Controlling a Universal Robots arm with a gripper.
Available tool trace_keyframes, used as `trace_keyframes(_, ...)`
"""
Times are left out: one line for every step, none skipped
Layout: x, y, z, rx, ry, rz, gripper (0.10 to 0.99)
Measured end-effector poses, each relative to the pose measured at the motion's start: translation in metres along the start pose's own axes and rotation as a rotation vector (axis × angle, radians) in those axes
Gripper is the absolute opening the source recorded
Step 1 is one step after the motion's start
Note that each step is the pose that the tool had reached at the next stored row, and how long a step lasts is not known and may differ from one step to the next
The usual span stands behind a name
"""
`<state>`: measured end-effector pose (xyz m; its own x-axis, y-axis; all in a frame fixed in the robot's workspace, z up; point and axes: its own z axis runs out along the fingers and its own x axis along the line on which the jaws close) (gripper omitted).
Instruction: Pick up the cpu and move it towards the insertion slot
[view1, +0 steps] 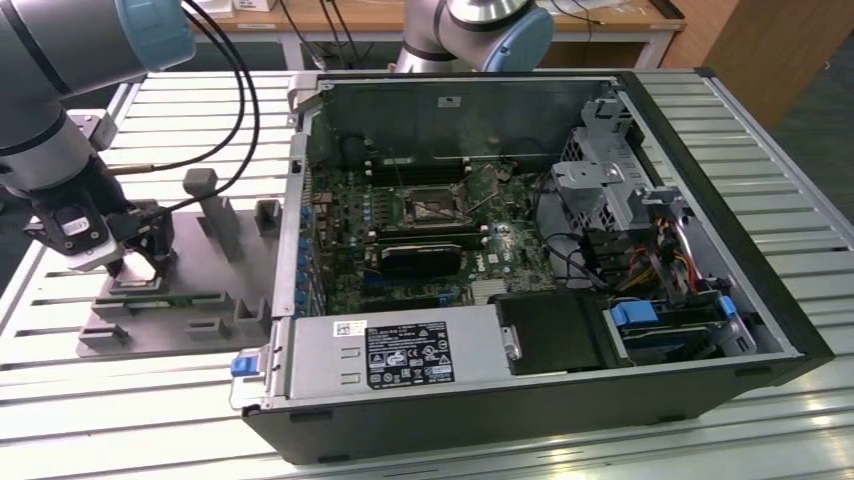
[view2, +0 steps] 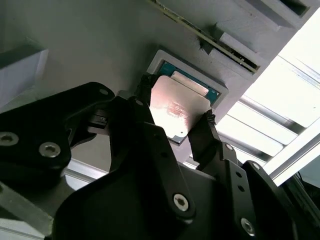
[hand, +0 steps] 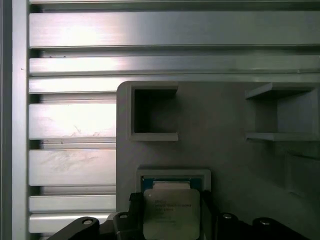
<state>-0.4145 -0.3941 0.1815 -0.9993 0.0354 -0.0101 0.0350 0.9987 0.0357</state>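
The cpu (view2: 175, 107) is a small silvery square chip, gripped on two opposite edges by my black fingers (view2: 207, 131). My gripper (view2: 176, 102) is shut on it. The chip sits in its square recess (view2: 214, 91) in the grey fixture plate (view2: 100, 40). The first wrist view shows the cpu (hand: 170, 212) in that recess (hand: 175, 175), inside my gripper (hand: 171, 215). In the exterior view, my gripper (view1: 134, 265) is low over the fixture plate (view1: 200, 290) at the left. The insertion slot (view1: 430, 205) lies in the green motherboard inside the open computer case (view1: 787, 310).
Upright grey blocks (view1: 211, 205) rise from the fixture plate close to my gripper. The case's metal side wall (view1: 296, 200) stands between the plate and the motherboard. A black ribbed block (view1: 416, 258) sits near the slot. A second robot arm (view1: 474, 35) stands behind the case. Slatted aluminium table (hand: 75, 125) surrounds everything.
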Motion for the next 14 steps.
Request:
trace_keyframes(0.0,0.0,0.0,0.0,0.0001,0.0,0.569)
trace_keyframes(0.0,0.0,0.0,0.0,0.0001,0.0,0.541)
trace_keyframes(0.0,0.0,0.0,0.0,0.0,0.0,0.541)
trace_keyframes(0.0,0.0,0.0001,0.0,0.0,0.0,0.541)
trace_keyframes(0.0,0.0,0.0,0.0,-0.0001,0.0,0.541)
trace_keyframes(0.0,0.0,-0.0006,0.0,-0.0002,0.0,0.541)
trace_keyframes(0.0,0.0001,-0.0018,0.0,-0.0002,0.0,0.541)
trace_keyframes(0.0,0.0001,-0.0036,0.0,0.0,0.0,0.541)
trace_keyframes(0.0,0.0002,-0.0055,0.0,0.0,0.0,0.541)
trace_keyframes(-0.0001,0.0003,-0.0075,0.0,-0.0001,0.0,0.541)
trace_keyframes(-0.0001,0.0004,-0.0097,0.0,-0.0001,0.0,0.541)
trace_keyframes(-0.0001,0.0004,-0.0118,0.0,0.0,0.0,0.541)
trace_keyframes(-0.0001,0.0005,-0.0139,0.0,0.0,0.0,0.541)
trace_keyframes(-0.0002,0.0006,-0.0163,0.0,-0.0001,0.0,0.541)
